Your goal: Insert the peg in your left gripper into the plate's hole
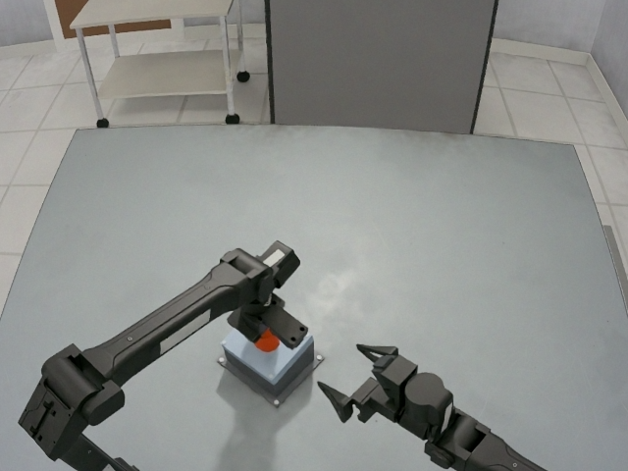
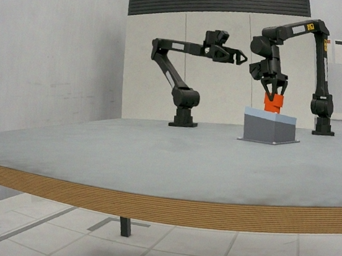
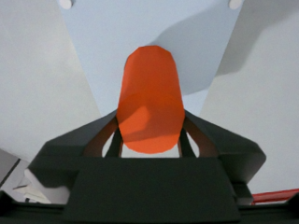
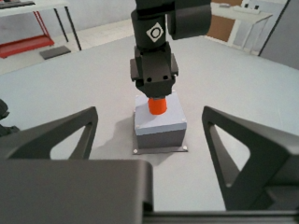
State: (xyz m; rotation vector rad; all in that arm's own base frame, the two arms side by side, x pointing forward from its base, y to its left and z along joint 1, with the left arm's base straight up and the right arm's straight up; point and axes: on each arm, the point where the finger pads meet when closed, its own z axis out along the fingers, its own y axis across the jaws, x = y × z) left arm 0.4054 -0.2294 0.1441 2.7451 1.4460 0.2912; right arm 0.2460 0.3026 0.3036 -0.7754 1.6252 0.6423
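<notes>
The orange peg point(image 1: 267, 342) point(image 2: 273, 103) point(image 3: 150, 93) point(image 4: 157, 106) stands about upright, its lower end at the top of the pale blue plate point(image 1: 243, 356) point(image 2: 253, 112) point(image 3: 93, 37) point(image 4: 174, 119) on a grey block. Most of the peg stands above the plate. Its lower end covers the hole in every view, so I cannot tell whether the tip is inside or rests on the surface. My left gripper point(image 2: 276, 96) point(image 3: 150, 111) is shut on the peg's upper part. My right gripper point(image 1: 339, 365) point(image 2: 237, 56) is open and empty, off to the side of the block.
The block's base flange point(image 1: 276, 402) point(image 2: 273, 143) has bolt heads at its corners and sits on the table point(image 1: 431, 228) point(image 2: 129, 156). The right arm's open fingers point toward the block. A shelf cart point(image 1: 167, 71) and a grey partition point(image 1: 380, 61) stand behind the table.
</notes>
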